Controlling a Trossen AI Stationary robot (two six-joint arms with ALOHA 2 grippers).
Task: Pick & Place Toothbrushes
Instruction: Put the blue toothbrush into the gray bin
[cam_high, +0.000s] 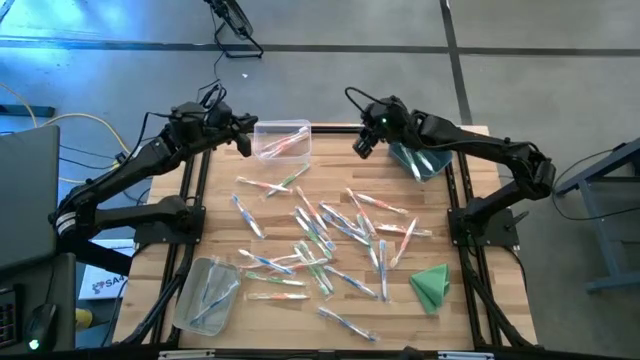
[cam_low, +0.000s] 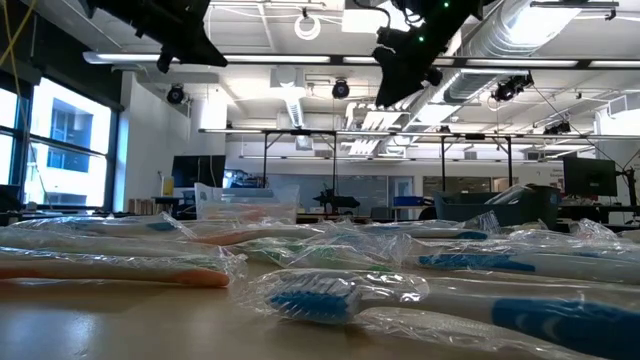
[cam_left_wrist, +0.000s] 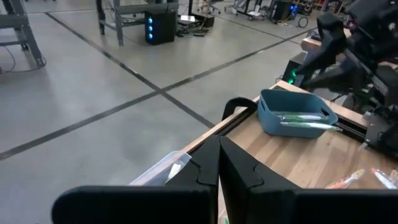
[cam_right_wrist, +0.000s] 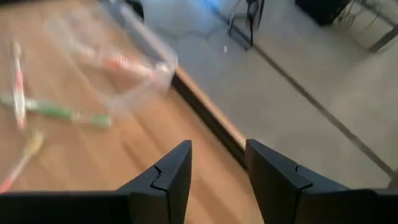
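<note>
Wooden table (cam_high: 210, 200): toothbrushes (cam_high: 320, 235) scattered, clear of both raised grippers; left jaws closed empty, right jaws parted, empty.

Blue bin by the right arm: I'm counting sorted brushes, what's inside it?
The blue bin holds wrapped toothbrushes, at least two; its near wall hides anything lower.

Table (cam_high: 455, 300) wood-plank, matt; toothbrushes (cam_high: 330, 235) in crinkly glossy wrap, probably plastic; bin (cam_high: 283, 139) blue plastic.
</note>
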